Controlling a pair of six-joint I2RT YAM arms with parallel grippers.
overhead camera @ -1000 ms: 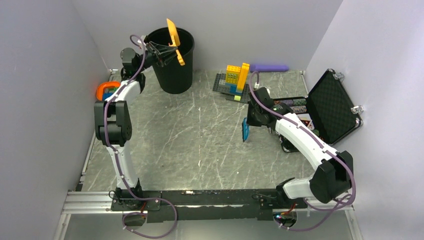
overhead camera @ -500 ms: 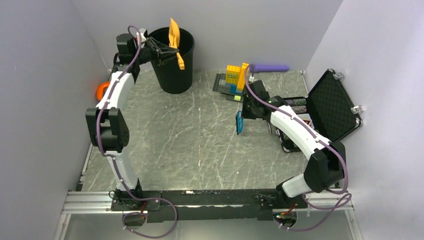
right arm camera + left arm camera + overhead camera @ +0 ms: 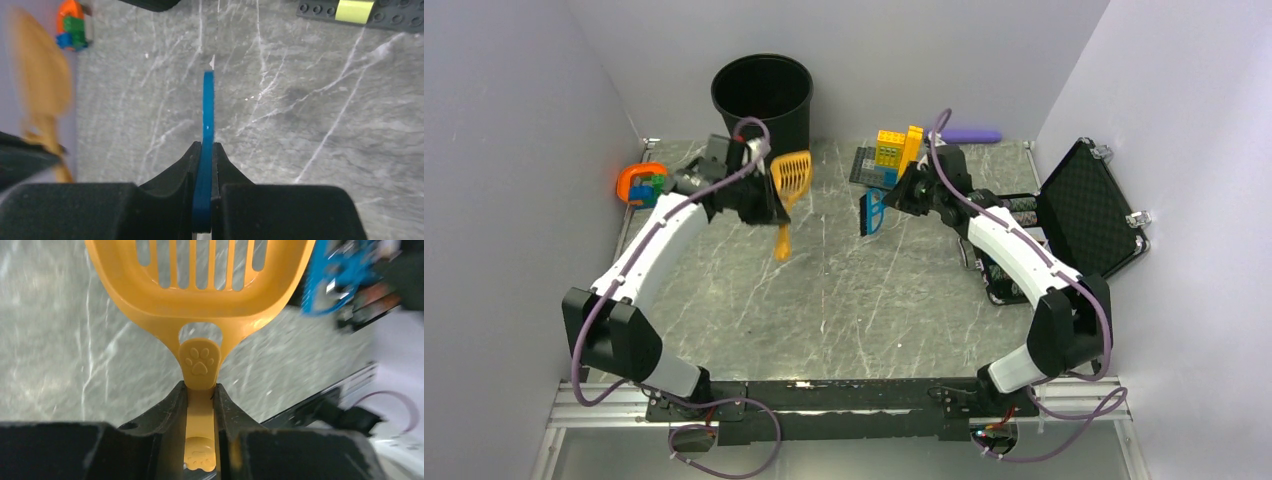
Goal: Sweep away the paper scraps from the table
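Observation:
No paper scraps show in any view; the marble table (image 3: 824,300) looks bare of them. My left gripper (image 3: 761,200) is shut on the handle of an orange slotted scoop (image 3: 791,175), held above the table in front of the bin. In the left wrist view the scoop (image 3: 200,295) sticks out from between my jaws (image 3: 200,390). My right gripper (image 3: 894,197) is shut on a thin blue tool (image 3: 871,212), held edge-on in the right wrist view (image 3: 208,110) between the jaws (image 3: 206,150). The two tools are a short way apart over the table's back middle.
A black bin (image 3: 762,95) stands at the back left. Stacked bricks on a dark baseplate (image 3: 886,160) and a purple bar (image 3: 964,134) lie at the back right. An open black case (image 3: 1089,212) holds poker chips (image 3: 1014,212). An orange toy with blocks (image 3: 642,183) sits at the left edge.
My left arm has swung down and to the front from over the bin, bringing the scoop above the table. My right arm has carried the blue tool left and back, towards the scoop.

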